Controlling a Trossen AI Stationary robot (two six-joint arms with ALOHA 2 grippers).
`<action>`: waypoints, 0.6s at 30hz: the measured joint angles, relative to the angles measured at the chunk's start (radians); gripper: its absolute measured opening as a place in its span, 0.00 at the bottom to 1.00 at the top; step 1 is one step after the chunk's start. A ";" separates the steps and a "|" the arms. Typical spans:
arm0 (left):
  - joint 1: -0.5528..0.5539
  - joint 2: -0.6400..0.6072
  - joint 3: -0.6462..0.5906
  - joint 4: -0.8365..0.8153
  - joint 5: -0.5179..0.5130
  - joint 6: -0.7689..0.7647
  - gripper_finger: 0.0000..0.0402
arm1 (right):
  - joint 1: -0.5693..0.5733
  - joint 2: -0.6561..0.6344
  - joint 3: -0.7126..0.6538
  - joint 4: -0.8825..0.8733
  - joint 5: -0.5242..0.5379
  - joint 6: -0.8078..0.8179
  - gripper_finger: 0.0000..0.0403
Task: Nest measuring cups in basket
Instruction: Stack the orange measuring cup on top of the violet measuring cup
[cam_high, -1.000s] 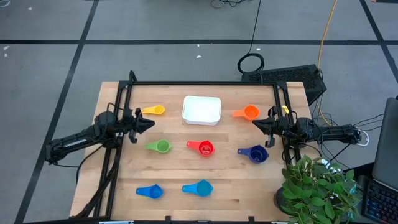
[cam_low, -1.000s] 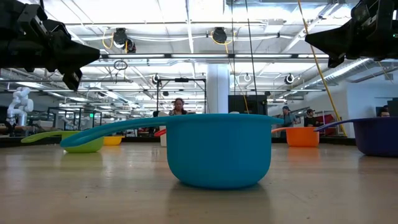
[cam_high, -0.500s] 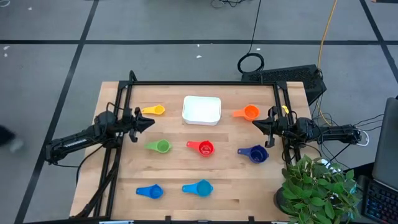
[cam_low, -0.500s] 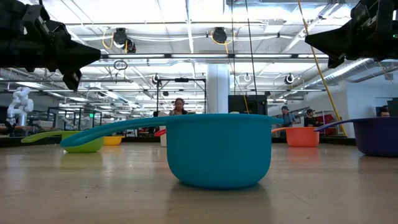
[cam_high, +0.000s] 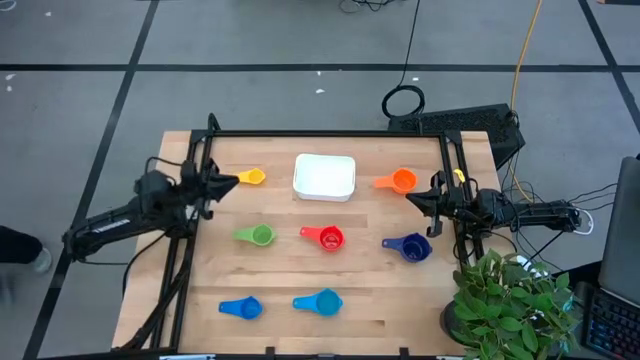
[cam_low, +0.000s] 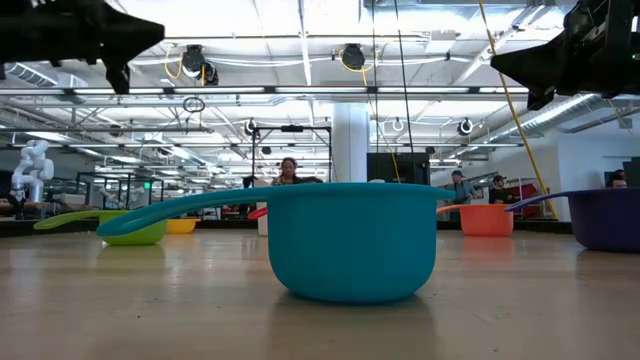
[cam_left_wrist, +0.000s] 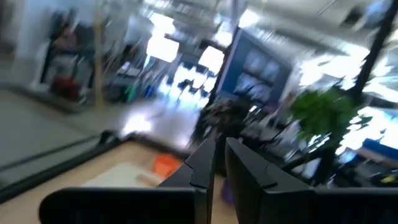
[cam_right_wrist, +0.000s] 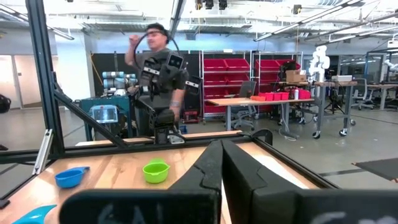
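Seven measuring cups (cam_high: 325, 238) surround one basket (cam_high: 324, 177).

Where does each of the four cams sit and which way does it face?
High: above the table, straight down; both arms, basket, all cups.
Low: at tabletop height, level across the light blue cup into the room; arms overhead.
Left wrist: forward past shut left hand, blurred.
Right wrist: past shut right hand across the table.
Shared: green cup shows in high, low and right wrist.

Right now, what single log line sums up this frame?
stage: start | left end effector: shut, by yellow cup | right end effector: shut, by orange cup | basket: no cups in it
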 joint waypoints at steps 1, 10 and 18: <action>0.000 0.038 0.026 -0.019 -0.003 0.005 0.10 | 0.000 0.000 0.000 0.000 0.000 0.000 0.00; -0.043 0.439 0.237 -0.053 0.011 0.134 0.10 | 0.000 0.000 0.000 0.000 0.000 0.000 0.00; -0.125 0.727 0.394 -0.053 0.005 0.250 0.10 | 0.000 0.000 0.000 0.000 0.000 0.000 0.00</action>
